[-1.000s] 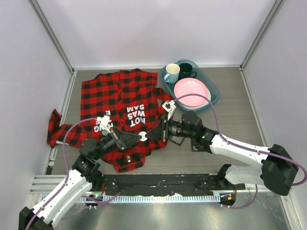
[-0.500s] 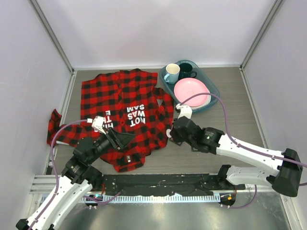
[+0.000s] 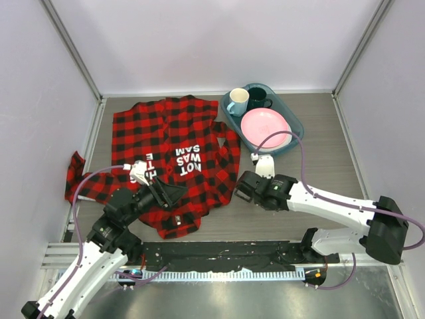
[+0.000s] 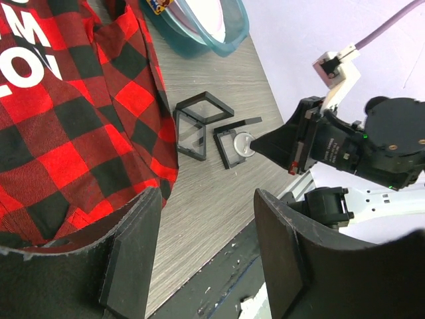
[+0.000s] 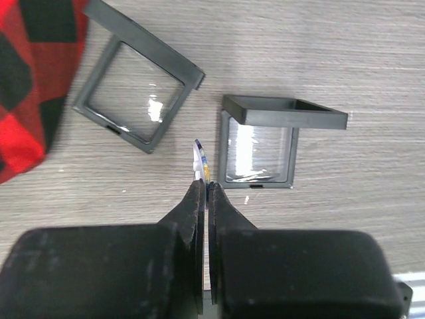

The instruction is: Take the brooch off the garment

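The garment [image 3: 166,133], a red-and-black checked shirt with white lettering, lies flat on the table, and its edge shows in the left wrist view [image 4: 66,119]. The brooch [image 5: 200,159], a small round badge seen edge-on, is clear of the shirt. My right gripper [image 5: 206,186] is shut on it just above the wood. In the left wrist view the brooch [image 4: 244,143] sits at the tip of the right gripper [image 4: 257,142]. My left gripper [image 4: 207,199] is open and holds nothing, well above the shirt.
Two small black-framed clear cases [image 5: 136,100] [image 5: 262,143] lie open on the table beside the brooch. A teal tray [image 3: 297,126] at the back right holds a pink plate [image 3: 264,127], a white mug [image 3: 237,101] and a dark mug [image 3: 257,98].
My left gripper has opened and drawn back a little. My right gripper has carried the brooch rightward off the shirt to the black cases.
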Available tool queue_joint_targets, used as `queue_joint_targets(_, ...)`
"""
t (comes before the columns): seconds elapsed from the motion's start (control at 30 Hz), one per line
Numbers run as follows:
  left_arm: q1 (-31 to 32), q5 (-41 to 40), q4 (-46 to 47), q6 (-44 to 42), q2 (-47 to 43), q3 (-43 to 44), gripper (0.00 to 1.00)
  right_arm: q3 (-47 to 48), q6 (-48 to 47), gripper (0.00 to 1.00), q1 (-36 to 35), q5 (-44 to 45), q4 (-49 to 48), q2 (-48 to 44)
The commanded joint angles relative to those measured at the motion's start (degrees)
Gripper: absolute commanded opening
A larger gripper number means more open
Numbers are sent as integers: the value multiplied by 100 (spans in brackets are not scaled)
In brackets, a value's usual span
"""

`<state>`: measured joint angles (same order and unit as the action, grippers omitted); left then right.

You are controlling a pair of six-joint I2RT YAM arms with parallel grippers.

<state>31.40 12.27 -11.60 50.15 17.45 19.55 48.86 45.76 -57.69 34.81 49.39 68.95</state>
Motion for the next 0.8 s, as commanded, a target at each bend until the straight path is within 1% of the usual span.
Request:
queue_joint_targets(0.0, 7, 100, 87, -164, -119, 40, 61, 71, 469, 1, -23, 448, 466, 294)
queue_joint_targets(0.17, 7, 117, 43, -234, -207, 31, 62, 132, 811, 1, 12, 930, 967, 812)
queue_joint_targets(0.4, 7, 135, -106, -348, -312, 75, 62, 273, 1040, 1, 285, 1212, 1223, 1436)
queue_joint_targets(0.77, 7, 117, -256, -577, -269, 225, 63, 361, 1207, 1, 496, 1362, 1302, 1771)
